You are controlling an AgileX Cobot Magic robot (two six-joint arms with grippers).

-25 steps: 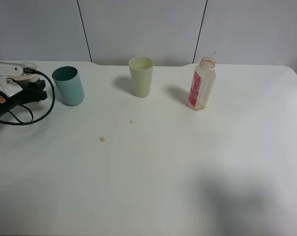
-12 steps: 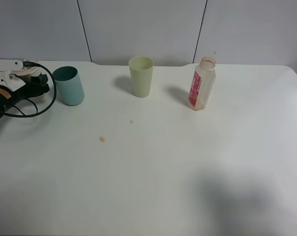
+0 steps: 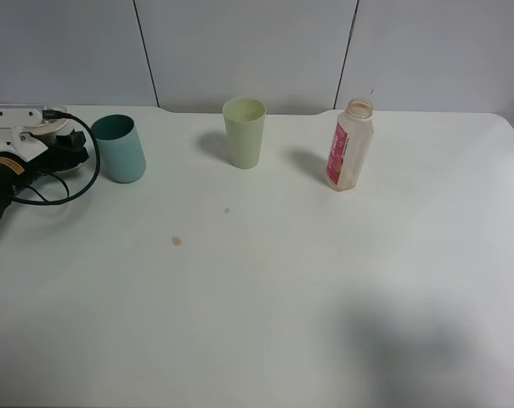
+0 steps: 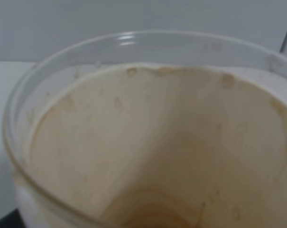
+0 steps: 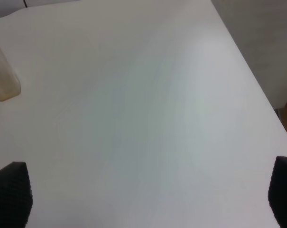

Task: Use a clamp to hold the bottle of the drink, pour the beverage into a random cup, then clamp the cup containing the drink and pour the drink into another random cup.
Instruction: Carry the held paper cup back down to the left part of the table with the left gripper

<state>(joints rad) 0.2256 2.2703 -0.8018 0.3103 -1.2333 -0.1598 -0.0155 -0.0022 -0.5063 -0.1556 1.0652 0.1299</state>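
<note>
While the bottle [image 3: 352,144] stands uncapped and unheld toward the right of the white tabletop [image 3: 324,280], the left end effector [image 3: 68,146] sits low at the far left edge, just beside a teal cup [image 3: 119,150]. Its wrist camera is filled by the mouth of a clear cup [image 4: 148,142], whose wall is filmed with tan residue and which has what looks like a little drink pooled at the bottom. Only a dark fingertip shows in that close view, so whether the left end effector is clenched on the clear cup cannot be told.

The right end effector [image 5: 148,194] is spread wide, its dark pads [image 5: 13,190] at opposite edges of its own view, with bare tabletop beneath and nothing between them. The bottle [image 5: 3,80] shows at the margin of that view, well apart from it.

Judging by the stained clear cup next to the teal one, the work appears to be at the cup-to-cup stage, though the pictures do not settle it. A pour would call for lifting the clear cup over the teal cup's open rim and tipping it slowly, keeping the lip inside the rim.

A pale green cup [image 3: 245,132] stands upright between the teal cup and the bottle, near the back of the tabletop. Two small brownish spots [image 3: 177,240] mark the surface in front of the cups. Grey wall panels [image 3: 240,51] with dark seams close off the background, and a soft shadow falls across the near right part of the tabletop.
</note>
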